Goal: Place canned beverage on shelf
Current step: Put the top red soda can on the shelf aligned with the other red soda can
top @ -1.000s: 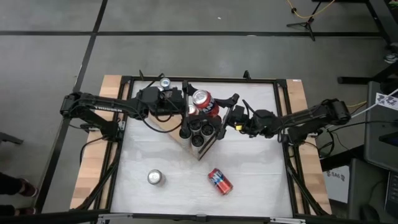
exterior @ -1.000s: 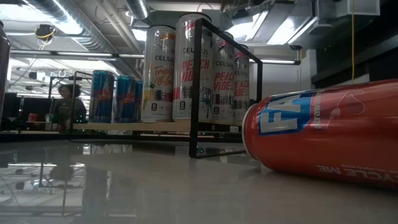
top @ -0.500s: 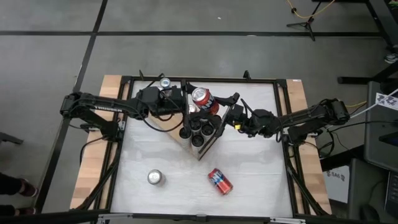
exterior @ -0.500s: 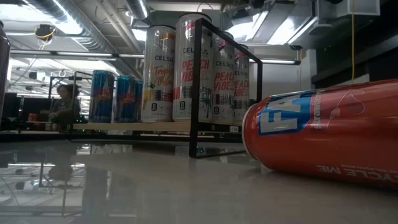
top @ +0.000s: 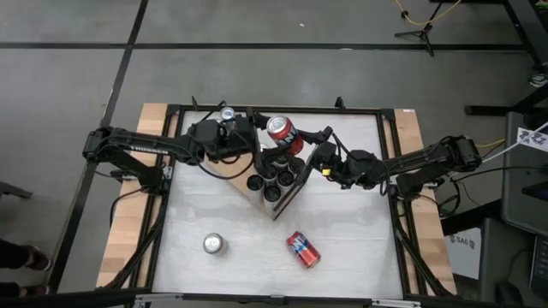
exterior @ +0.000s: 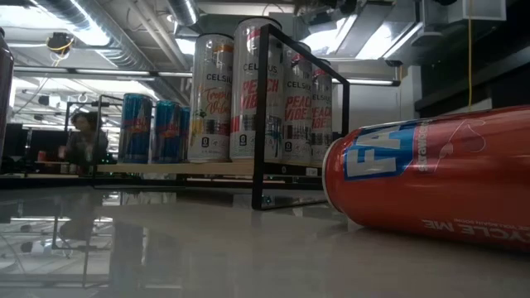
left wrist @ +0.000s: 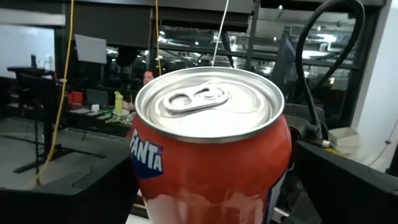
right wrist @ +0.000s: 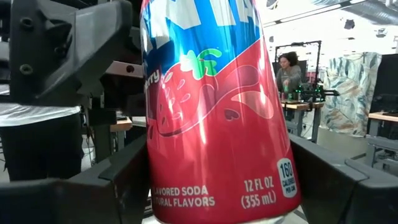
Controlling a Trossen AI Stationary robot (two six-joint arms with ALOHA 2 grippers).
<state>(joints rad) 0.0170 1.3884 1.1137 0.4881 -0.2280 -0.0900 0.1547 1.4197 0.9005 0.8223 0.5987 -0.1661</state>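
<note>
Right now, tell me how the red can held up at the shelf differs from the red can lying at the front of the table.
The held red can is up over the shelf between both end effectors, the right end effector gripping it; the lying red can rests untouched on the table. The held can stands near upright, silver top showing; the lying can is on its side. Both are red Fanta cans.

The canned beverage (top: 281, 132) is a red strawberry Fanta with a silver, unopened top, held upright between the fingers of the right gripper (top: 295, 141), above the twelve o'clock end of the shelf (top: 287, 198). The shelf, a light-wood board on a thin black wire frame, stands angled at the table's centre, toward twelve o'clock, carrying a row of tall cans (exterior: 257, 91).
</note>
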